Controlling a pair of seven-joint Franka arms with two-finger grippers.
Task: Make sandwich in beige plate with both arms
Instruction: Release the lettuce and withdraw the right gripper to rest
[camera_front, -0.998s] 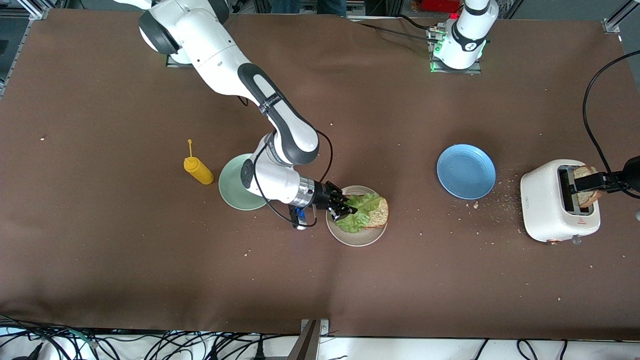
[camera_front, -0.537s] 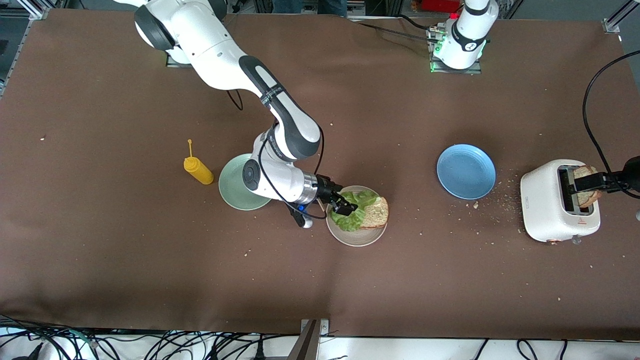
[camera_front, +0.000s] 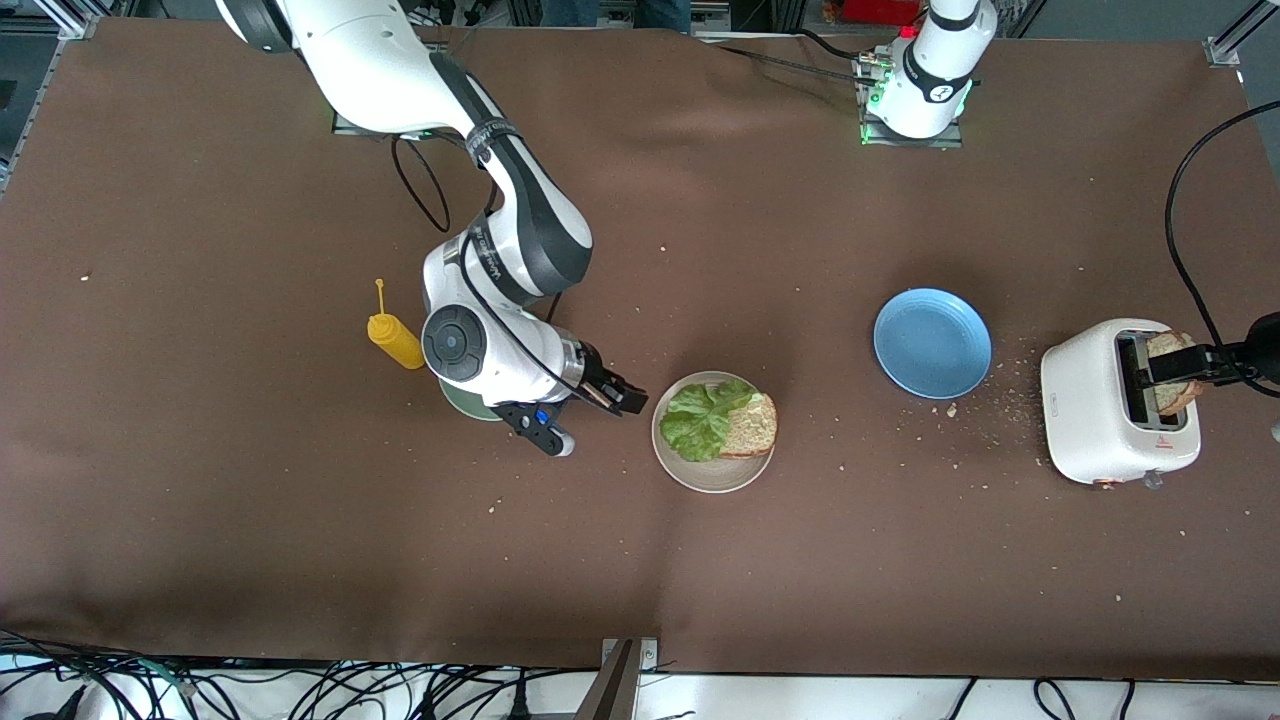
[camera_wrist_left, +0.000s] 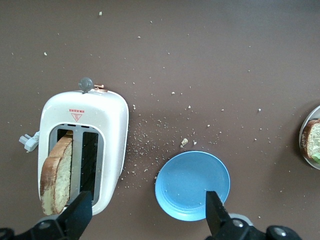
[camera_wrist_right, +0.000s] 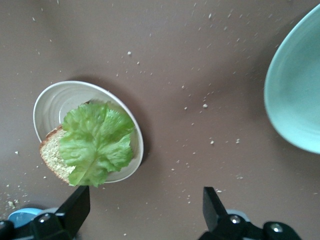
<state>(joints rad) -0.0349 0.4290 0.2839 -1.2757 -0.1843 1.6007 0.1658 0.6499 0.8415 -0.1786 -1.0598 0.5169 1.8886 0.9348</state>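
The beige plate (camera_front: 710, 481) holds one brown bread slice (camera_front: 757, 425) with a green lettuce leaf (camera_front: 700, 420) on top, partly covering it. They also show in the right wrist view: plate (camera_wrist_right: 55, 97), bread (camera_wrist_right: 51, 159), lettuce (camera_wrist_right: 95, 145). My right gripper (camera_front: 622, 395) (camera_wrist_right: 146, 192) is open and empty over the table between the mint-green plate and the beige plate. A second bread slice (camera_front: 1180, 398) (camera_wrist_left: 55, 175) stands in the white toaster (camera_front: 1090, 410) (camera_wrist_left: 82, 120). My left gripper (camera_front: 1180, 366) (camera_wrist_left: 149, 197) waits open and empty high over the toaster area.
A blue plate (camera_front: 932, 343) (camera_wrist_left: 192, 185) lies between the beige plate and the toaster. The mint-green plate (camera_front: 465, 405) (camera_wrist_right: 295, 100) is mostly hidden under the right arm. A yellow squeeze bottle (camera_front: 395, 340) stands beside it. Crumbs lie around the toaster.
My right gripper let go of the lettuce, which now lies on the bread, and pulled back toward the mint-green plate. The left arm has not moved.
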